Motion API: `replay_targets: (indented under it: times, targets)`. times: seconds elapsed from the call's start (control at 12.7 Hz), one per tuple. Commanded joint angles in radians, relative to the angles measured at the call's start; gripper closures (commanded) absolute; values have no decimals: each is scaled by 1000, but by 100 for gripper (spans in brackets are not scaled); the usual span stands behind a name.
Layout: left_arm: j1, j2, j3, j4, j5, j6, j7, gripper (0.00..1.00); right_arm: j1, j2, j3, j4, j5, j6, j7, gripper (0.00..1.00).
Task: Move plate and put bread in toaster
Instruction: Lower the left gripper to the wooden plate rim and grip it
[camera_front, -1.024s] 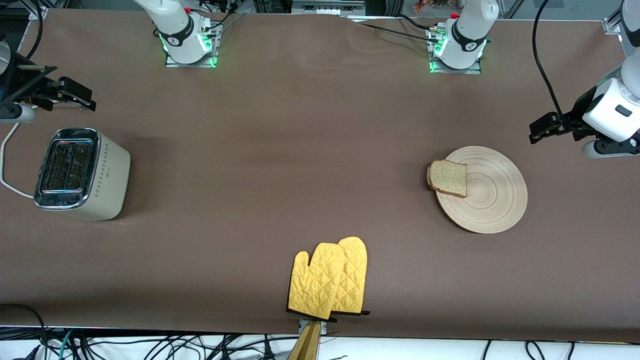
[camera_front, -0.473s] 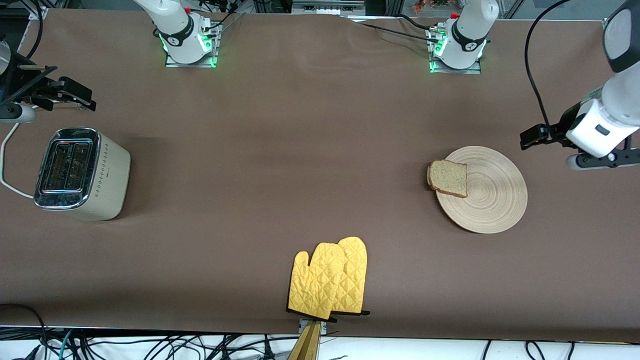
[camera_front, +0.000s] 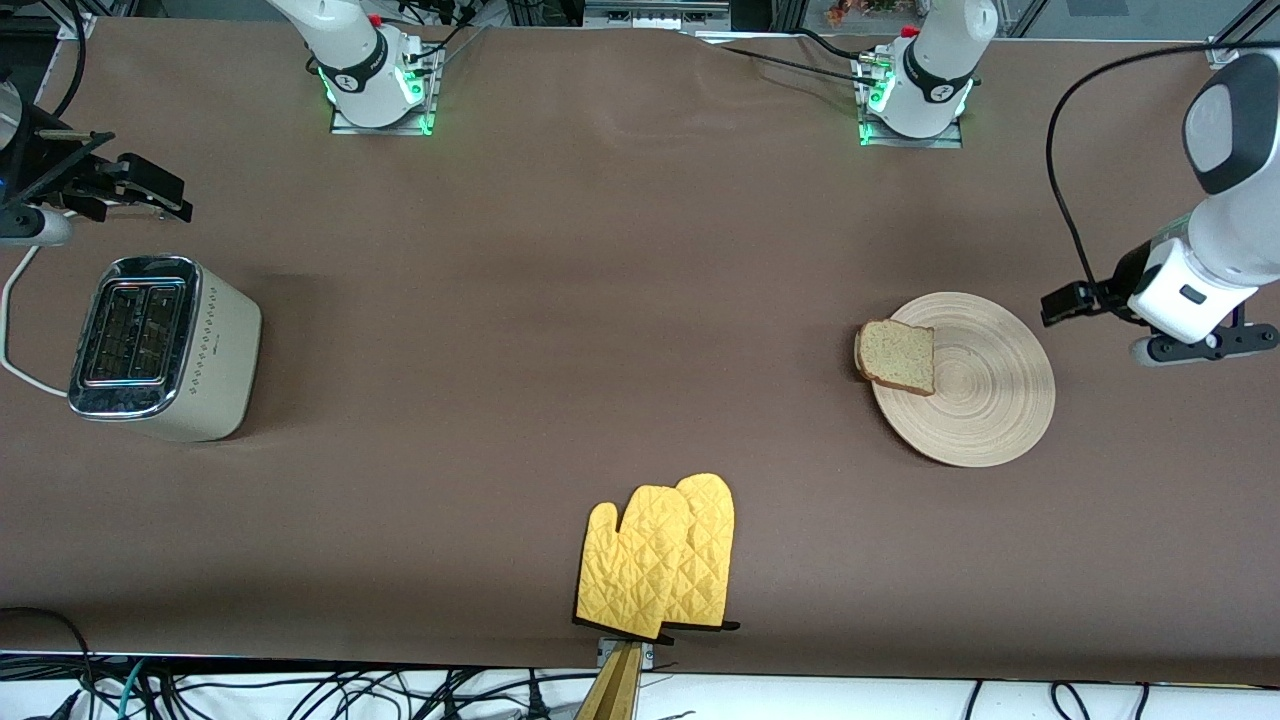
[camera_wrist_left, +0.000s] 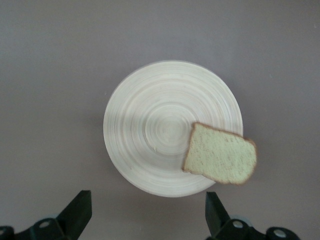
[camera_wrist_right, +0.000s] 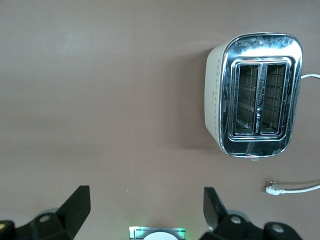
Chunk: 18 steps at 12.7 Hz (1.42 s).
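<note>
The pale wood plate (camera_front: 985, 400) lies toward the left arm's end of the table. The bread (camera_front: 896, 357) rests on its rim and overhangs the edge that faces the toaster. In the left wrist view the plate (camera_wrist_left: 150, 125) and the bread (camera_wrist_left: 220, 160) show whole. My left gripper (camera_front: 1065, 303) hangs open and empty over bare table beside the plate, its open jaws (camera_wrist_left: 147, 205) still high above the table. The cream toaster (camera_front: 160, 345) stands at the right arm's end, both slots empty (camera_wrist_right: 255, 95). My right gripper (camera_front: 150, 195) waits open (camera_wrist_right: 146, 192) over the table beside the toaster.
Two yellow oven mitts (camera_front: 660, 565) lie at the table's middle, near the edge closest to the front camera. The toaster's white cord (camera_front: 15, 340) curves toward the table end, and its plug (camera_wrist_right: 272, 189) lies on the cloth. Brown cloth stretches between toaster and plate.
My left arm has swung and brought its open gripper down toward the table beside the plate's rim. The right arm, plate, bread and toaster have not moved.
</note>
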Motion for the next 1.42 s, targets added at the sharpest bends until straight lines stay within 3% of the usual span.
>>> replay_targets:
  times: [0.0, 0.24, 0.32, 0.87, 1.34]
  targets:
    - [45, -27, 14, -190, -25, 200, 103, 0, -2, 4, 4, 21, -7, -20, -4, 0]
    - [107, 47, 12, -198, -31, 255, 175, 0, -2, 4, 6, 21, -5, -18, -1, 0]
    - [147, 80, 12, -195, -73, 268, 279, 0, 0, 4, 6, 21, -5, -20, -1, 0]
    - [408, 396, 12, -112, -566, 237, 1126, 0, -2, 4, 12, 21, -5, -20, -1, 0]
    - [427, 496, 8, 6, -637, 113, 1157, 4, -2, 4, 12, 21, -5, -20, -4, 0]
